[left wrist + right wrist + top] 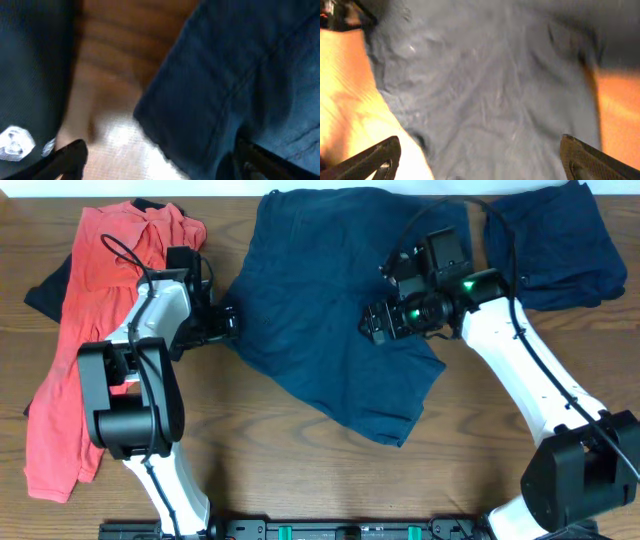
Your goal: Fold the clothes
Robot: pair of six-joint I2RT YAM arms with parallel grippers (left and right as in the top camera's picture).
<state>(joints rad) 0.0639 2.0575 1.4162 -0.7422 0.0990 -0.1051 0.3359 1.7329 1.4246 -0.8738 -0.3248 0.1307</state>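
Left gripper (228, 322) open, empty, at the left edge of the navy garment (310, 330); right gripper (372, 322) likewise, over its middle. Likely step: first grasp before folding; the left must close on that edge.

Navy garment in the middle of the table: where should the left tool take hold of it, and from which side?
The navy garment is probably best pinched at its left edge, coming in from the left over the bare table. It lies spread flat, and that edge sits free on the wood right before the open left tool.
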